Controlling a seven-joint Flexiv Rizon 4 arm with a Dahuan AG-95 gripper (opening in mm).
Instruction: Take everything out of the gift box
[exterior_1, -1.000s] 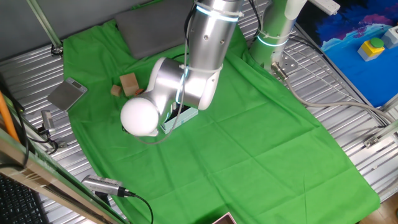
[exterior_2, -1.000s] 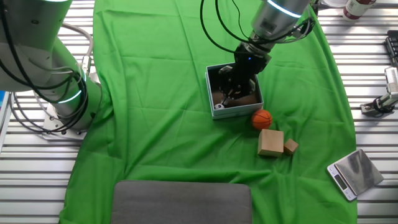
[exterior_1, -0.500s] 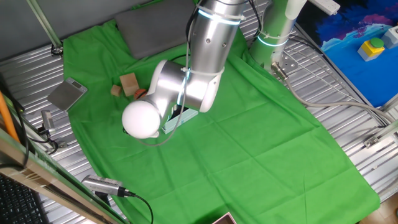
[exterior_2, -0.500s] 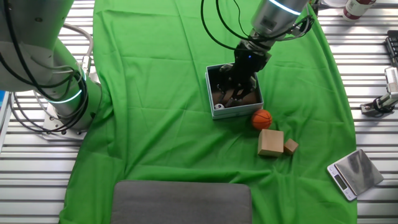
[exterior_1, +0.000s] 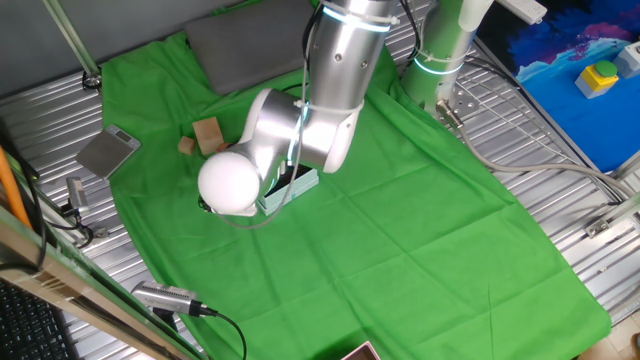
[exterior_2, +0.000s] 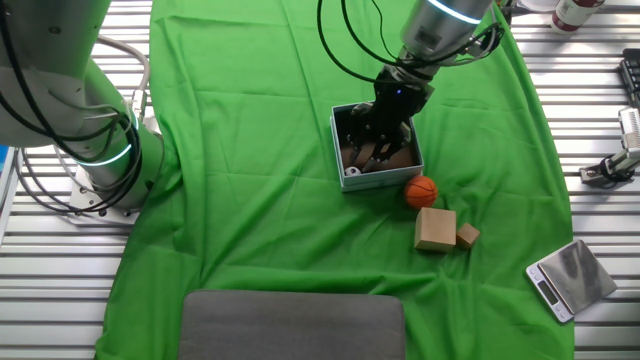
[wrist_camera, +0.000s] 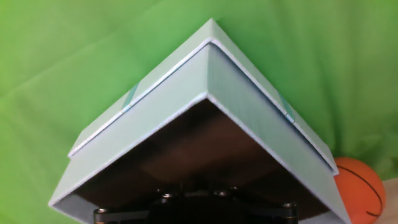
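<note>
Jaws (exterior_2: 372, 152) reach inside gift box (exterior_2: 347, 173), grip seemingly hidden.

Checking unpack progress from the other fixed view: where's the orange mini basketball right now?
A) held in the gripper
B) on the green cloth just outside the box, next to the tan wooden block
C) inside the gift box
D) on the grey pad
B: the orange mini basketball lies on the green cloth outside the gift box, close to the tan wooden block, while the gripper is down inside the box.
</note>
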